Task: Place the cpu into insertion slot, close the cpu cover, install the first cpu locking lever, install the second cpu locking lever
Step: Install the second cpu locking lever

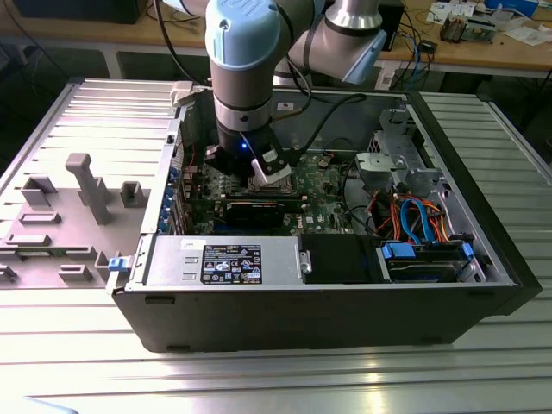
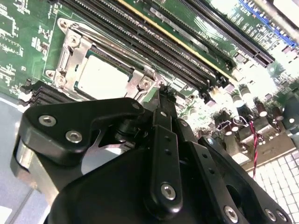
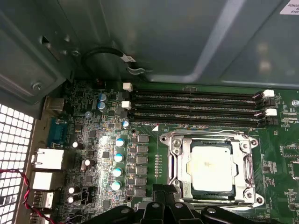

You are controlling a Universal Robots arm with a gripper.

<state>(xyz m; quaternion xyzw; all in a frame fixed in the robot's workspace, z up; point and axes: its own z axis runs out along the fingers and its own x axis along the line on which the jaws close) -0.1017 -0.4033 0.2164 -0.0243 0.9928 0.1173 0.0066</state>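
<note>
End effector (image 3: 164,201) beside cpu (image 3: 211,168); dull black.

The cpu (image 3: 211,167) has a dull, pale metal top, smooth. The cover (image 3: 176,151) around it is bright silver metal with a light shine. The board (image 3: 275,158) is green and a bit glossy. The gripper (image 2: 161,100) is black, matt, with shiny steel screws. The case wall (image 3: 154,37), in the upper frame, is grey brushed metal

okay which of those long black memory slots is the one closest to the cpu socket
The memory slot at the edge of the bank, directly beside the cpu cover. The other three lie beyond it, toward the case wall.
</note>
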